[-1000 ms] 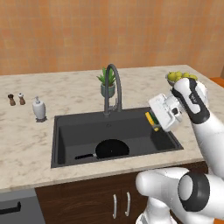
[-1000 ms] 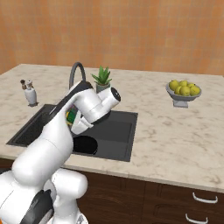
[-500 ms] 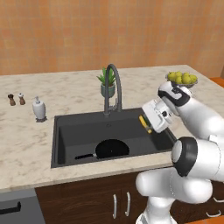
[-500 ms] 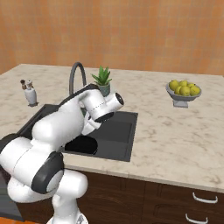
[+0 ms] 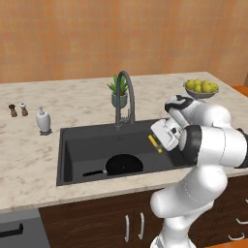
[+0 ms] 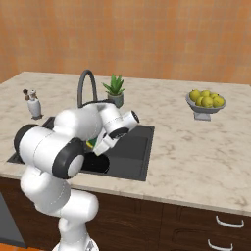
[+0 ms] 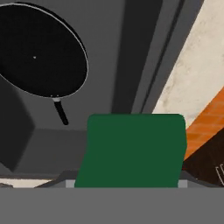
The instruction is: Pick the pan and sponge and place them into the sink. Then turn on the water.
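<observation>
From behind the arm on its left, the gripper (image 5: 156, 140) hangs over the right part of the sink (image 5: 72, 145), with the sponge (image 5: 154, 142) showing as a yellow-and-green sliver at its fingers, so it is closed on that block. Below and to the left of the fingers the pan (image 5: 124, 164) lies flat on the sink floor, its thin handle reaching left. Behind the fingers stand the faucet (image 5: 124, 97) and a potted plant (image 5: 120, 92); farther left on the worktop (image 5: 29, 160) are a soap dispenser (image 5: 43, 120) and two small shakers (image 5: 17, 110). A bowl of lemons (image 5: 201, 88) sits behind the arm's elbow. From the other side, the robot's own bulky white links stand in the way: only a scrap of the sponge (image 6: 91, 143) peeks out beneath the wrist, above the sink (image 6: 132, 157), with the faucet (image 6: 86, 86) and plant (image 6: 114, 89) just behind and the bowl of lemons (image 6: 205, 102) well apart to the right. Looking along the hand, the sponge's (image 7: 133, 151) green face sits right at the fingers, blocking their tips, and the pan (image 7: 39, 54) lies beyond it, apart, on the sink (image 7: 140, 57) floor.
</observation>
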